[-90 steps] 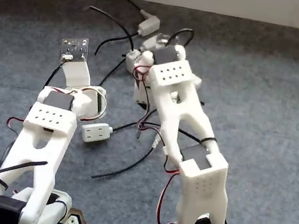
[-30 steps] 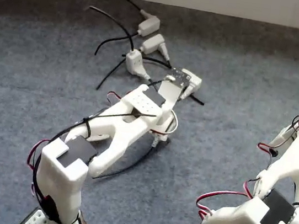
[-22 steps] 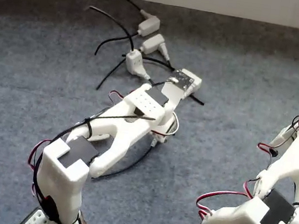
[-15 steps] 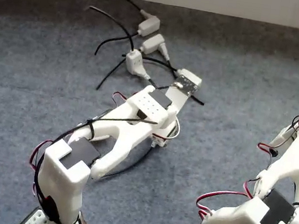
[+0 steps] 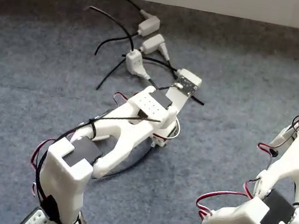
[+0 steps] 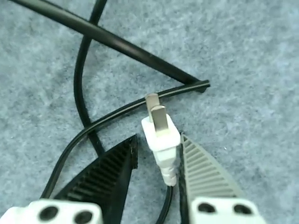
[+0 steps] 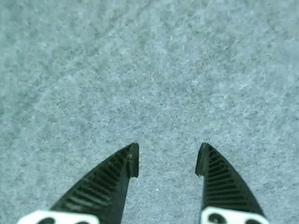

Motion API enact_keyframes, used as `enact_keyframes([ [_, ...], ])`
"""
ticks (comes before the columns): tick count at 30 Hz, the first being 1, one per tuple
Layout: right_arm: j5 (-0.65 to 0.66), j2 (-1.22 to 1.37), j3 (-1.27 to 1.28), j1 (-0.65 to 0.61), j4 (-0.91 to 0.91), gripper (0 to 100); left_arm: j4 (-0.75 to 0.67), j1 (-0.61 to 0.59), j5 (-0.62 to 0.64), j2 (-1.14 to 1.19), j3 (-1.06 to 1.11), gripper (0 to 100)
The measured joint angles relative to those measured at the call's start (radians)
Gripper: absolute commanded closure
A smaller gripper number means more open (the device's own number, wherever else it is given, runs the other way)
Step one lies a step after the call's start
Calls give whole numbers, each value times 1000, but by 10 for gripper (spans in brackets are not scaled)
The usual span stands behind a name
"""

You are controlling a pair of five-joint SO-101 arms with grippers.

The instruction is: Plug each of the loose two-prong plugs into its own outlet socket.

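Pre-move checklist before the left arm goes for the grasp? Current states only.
1. White two-prong plug sits between the fingers of the left hand: ok.
2. Left hand closed on the plug: not ok; it is open, with a gap on the dark finger's side.
3. Prongs free of clutter: not ok; a thin black cable runs right at the prongs.
4. Free socket located: cannot tell; the openings of the white connector blocks at the far side are unreadable.
5. Right hand out of the way: ok; it is open over bare grey carpet.
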Motion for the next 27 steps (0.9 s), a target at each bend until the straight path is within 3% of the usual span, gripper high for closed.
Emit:
enact_keyframes([
  [5, 0, 0, 0, 0, 0, 792, -2, 0, 3, -57, 2, 993],
  [17, 0, 0, 44, 0, 0, 792, -63, 49, 0, -109, 66, 994],
  [27, 0, 0, 46, -2, 0, 792, 46, 178, 0, -574, 196, 994],
])
